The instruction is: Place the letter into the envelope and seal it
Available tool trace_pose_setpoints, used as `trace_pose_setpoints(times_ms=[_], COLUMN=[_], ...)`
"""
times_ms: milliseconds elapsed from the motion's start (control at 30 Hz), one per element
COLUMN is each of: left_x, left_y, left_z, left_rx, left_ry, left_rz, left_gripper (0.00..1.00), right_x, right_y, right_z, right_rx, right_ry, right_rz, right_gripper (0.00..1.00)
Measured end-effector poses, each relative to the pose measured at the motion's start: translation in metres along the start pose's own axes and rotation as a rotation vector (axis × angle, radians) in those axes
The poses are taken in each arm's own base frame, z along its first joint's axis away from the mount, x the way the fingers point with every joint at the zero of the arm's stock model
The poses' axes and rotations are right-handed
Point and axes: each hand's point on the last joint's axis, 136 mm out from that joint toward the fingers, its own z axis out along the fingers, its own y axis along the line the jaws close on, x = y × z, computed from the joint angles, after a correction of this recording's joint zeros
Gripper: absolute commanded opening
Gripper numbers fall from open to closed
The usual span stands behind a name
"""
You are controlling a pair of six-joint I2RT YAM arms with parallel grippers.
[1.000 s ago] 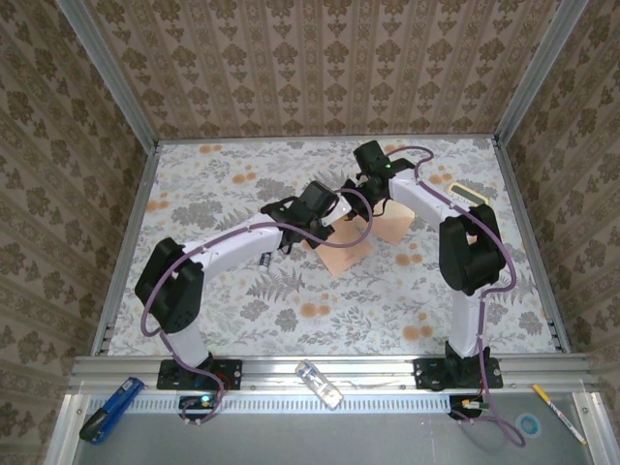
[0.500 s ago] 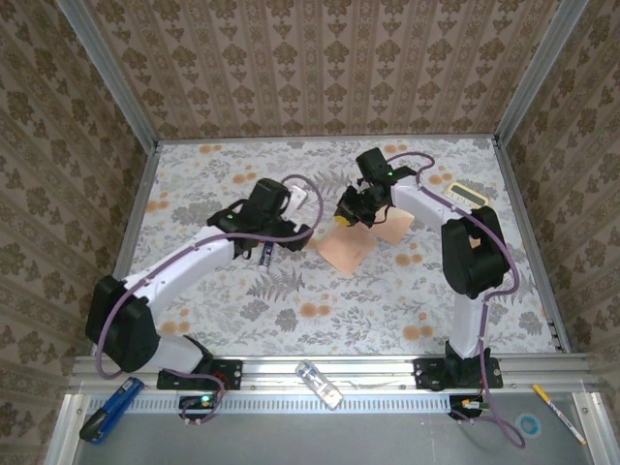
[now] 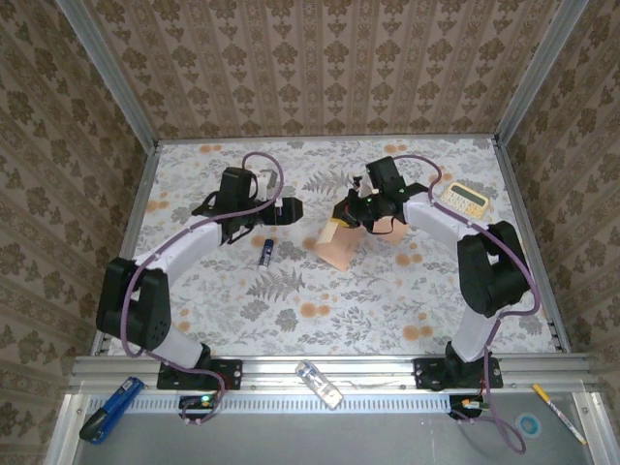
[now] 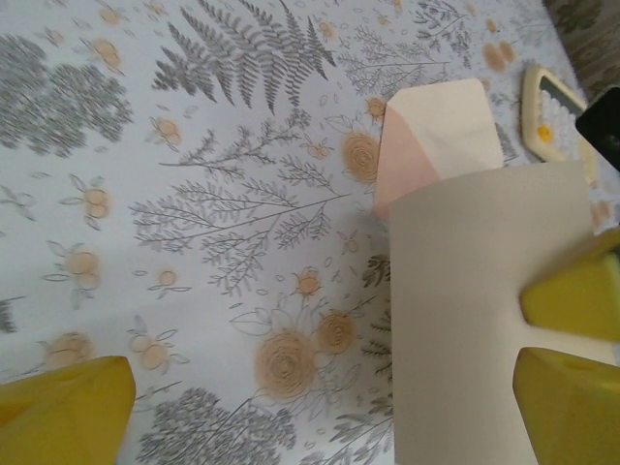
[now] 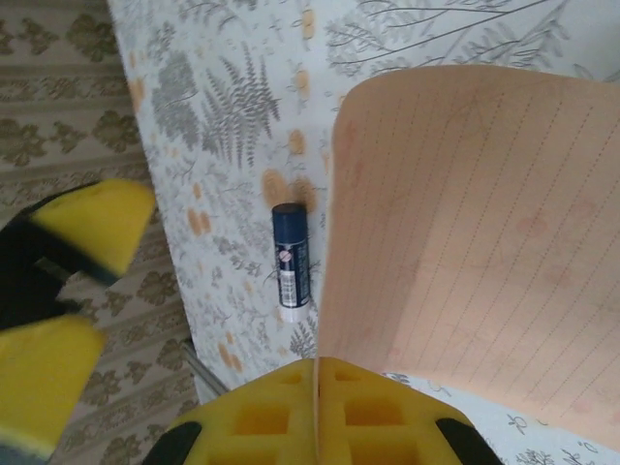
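Observation:
The letter (image 3: 335, 244), a peach lined sheet, stands curled up from the table with one edge raised. My right gripper (image 3: 352, 213) is shut on that edge; in the right wrist view the yellow pads (image 5: 281, 417) pinch the letter (image 5: 465, 242). The envelope (image 4: 431, 140), salmon with a cream flap lying open, rests flat just beyond the sheet and partly under the right arm (image 3: 390, 231). My left gripper (image 3: 288, 208) hangs open to the left of the letter, holding nothing. In the left wrist view the letter (image 4: 475, 329) stands ahead of the left gripper (image 4: 325, 412).
A blue glue stick (image 3: 266, 252) lies on the floral cloth left of the letter, also in the right wrist view (image 5: 291, 262). A cream calculator (image 3: 462, 199) sits at the right. A small bottle (image 3: 320, 384) and tools lie on the near rail.
My left gripper opened, let go of the letter and drew back to the left. The right gripper kept its hold on the letter, whose edge now curls upward.

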Motion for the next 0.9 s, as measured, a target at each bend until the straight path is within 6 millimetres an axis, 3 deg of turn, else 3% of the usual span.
trace_pose_setpoints(times_ms=[200, 400, 533, 900], left_x=[0.015, 0.008, 0.009, 0.017], left_y=[-0.003, -0.018, -0.018, -0.016], left_z=[0.026, 0.029, 0.035, 0.043], left_rx=[0.128, 0.244, 0.284, 0.308], left_ry=[0.057, 0.033, 0.031, 0.059], left_rz=[-0.093, -0.132, -0.164, -0.198], left_gripper=[1.00, 1.00, 0.99, 0.95], right_x=[0.003, 0.005, 0.005, 0.015], right_y=[0.017, 0.024, 0.027, -0.008], right_z=[0.002, 0.004, 0.005, 0.024], right_rx=[-0.145, -0.240, -0.275, -0.248], right_ry=[-0.003, -0.013, -0.021, 0.005], right_rz=[-0.083, -0.120, -0.136, -0.099], right_gripper=[0.00, 0.00, 0.00, 0.00])
